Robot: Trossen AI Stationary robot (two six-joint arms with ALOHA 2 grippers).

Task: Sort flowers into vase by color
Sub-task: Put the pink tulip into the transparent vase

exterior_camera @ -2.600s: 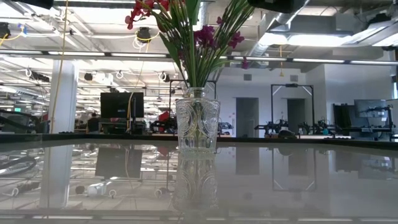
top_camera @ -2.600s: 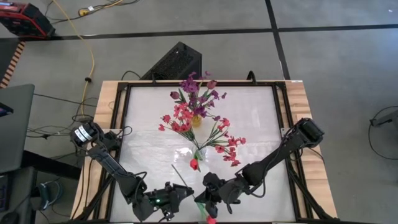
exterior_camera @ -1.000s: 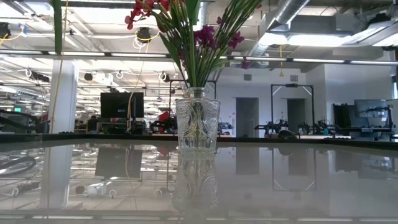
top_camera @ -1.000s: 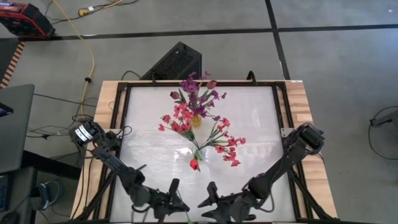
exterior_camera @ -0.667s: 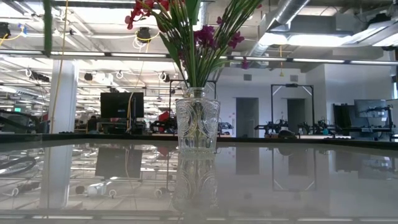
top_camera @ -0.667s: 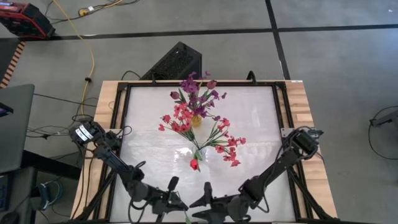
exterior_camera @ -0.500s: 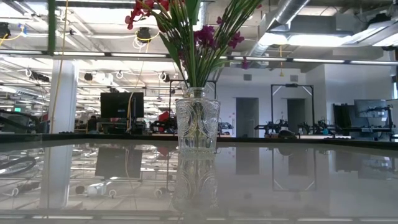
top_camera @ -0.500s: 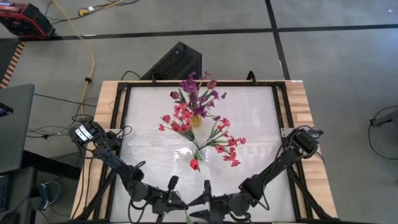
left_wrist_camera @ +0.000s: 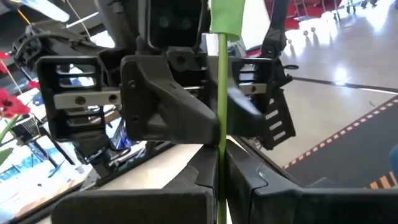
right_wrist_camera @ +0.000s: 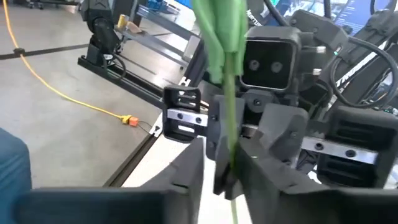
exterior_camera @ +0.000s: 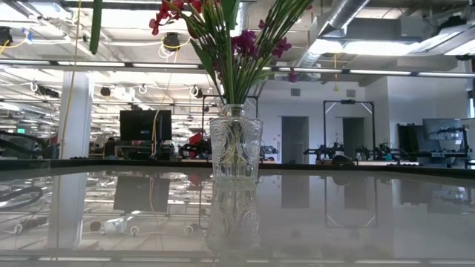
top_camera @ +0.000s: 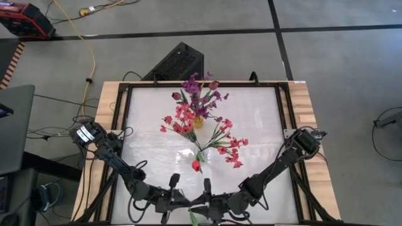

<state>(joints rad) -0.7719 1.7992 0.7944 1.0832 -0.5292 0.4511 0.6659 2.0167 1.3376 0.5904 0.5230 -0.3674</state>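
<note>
At the table's near edge, my left gripper (left_wrist_camera: 221,186) clenches one green stem (left_wrist_camera: 221,106) and my right gripper is closing on it.

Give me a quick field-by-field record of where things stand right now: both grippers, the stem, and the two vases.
left gripper: near table edge, shut on the green stem
right gripper: facing the left one, closing on the same stem
stem: upright between both grippers, leaf at top
near vase: clear glass, mid-table, red-pink sprays and a red tulip
far vase: purple sprays and red-pink blossoms
</note>
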